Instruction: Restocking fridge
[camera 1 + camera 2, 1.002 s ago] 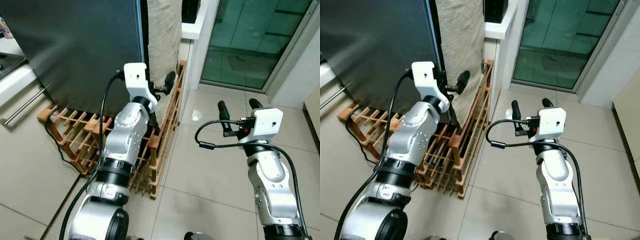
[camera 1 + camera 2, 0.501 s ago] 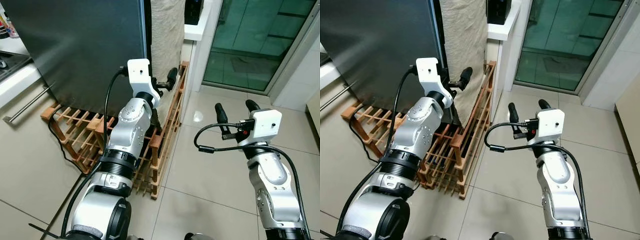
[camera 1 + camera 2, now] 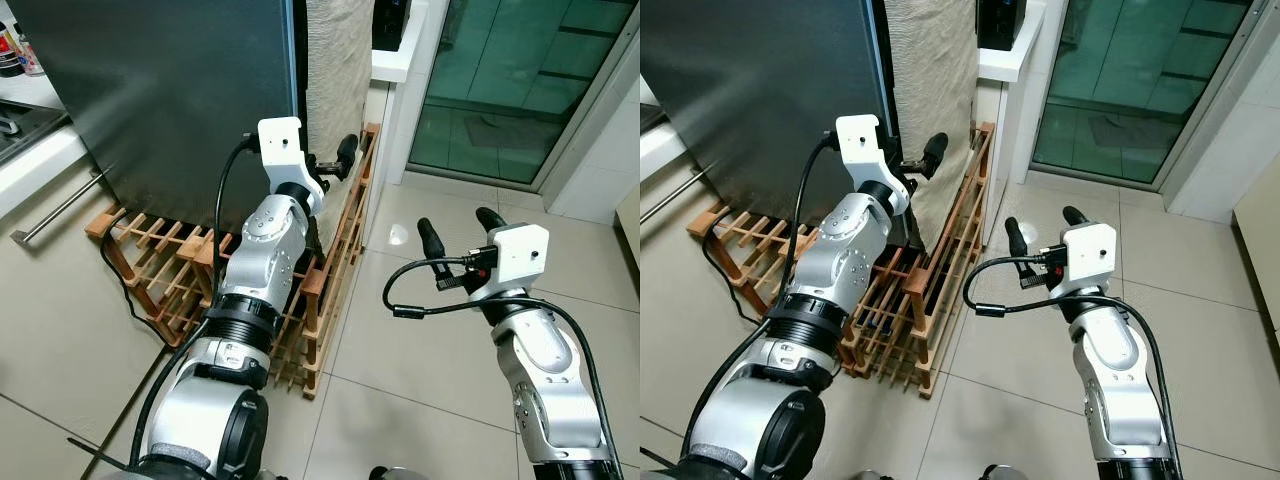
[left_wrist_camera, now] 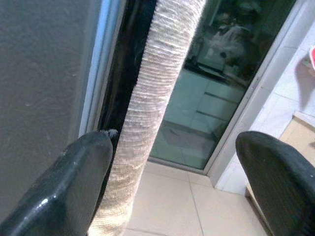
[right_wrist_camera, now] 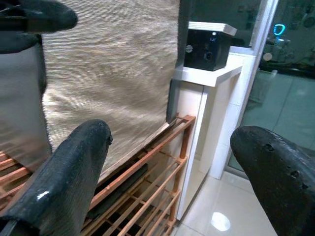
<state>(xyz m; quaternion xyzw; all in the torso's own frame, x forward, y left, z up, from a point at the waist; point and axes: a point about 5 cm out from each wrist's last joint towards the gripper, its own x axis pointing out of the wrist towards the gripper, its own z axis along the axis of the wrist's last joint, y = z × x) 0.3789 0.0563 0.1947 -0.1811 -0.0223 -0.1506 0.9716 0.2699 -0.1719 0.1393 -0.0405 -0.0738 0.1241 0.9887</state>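
Although restocking is the job, both tools are empty: the left tool [image 3: 335, 163] is spread wide at the fridge door's [image 3: 160, 90] free edge, one finger against the gap beside the woven beige panel [image 3: 338, 60], and the right tool [image 3: 455, 228] is spread wide over bare floor tiles [image 3: 420, 330]. Door appears shut; no groceries seen, so opening and all loading remain. Wooden rack [image 3: 330, 270] stands below. No legible writing; the black box [image 5: 209, 49] on the white ledge shows only small unreadable marks.

The left gripper [image 3: 327, 168] reaches the dark fridge's [image 3: 170, 90] edge, over a wooden rack [image 3: 320, 290].
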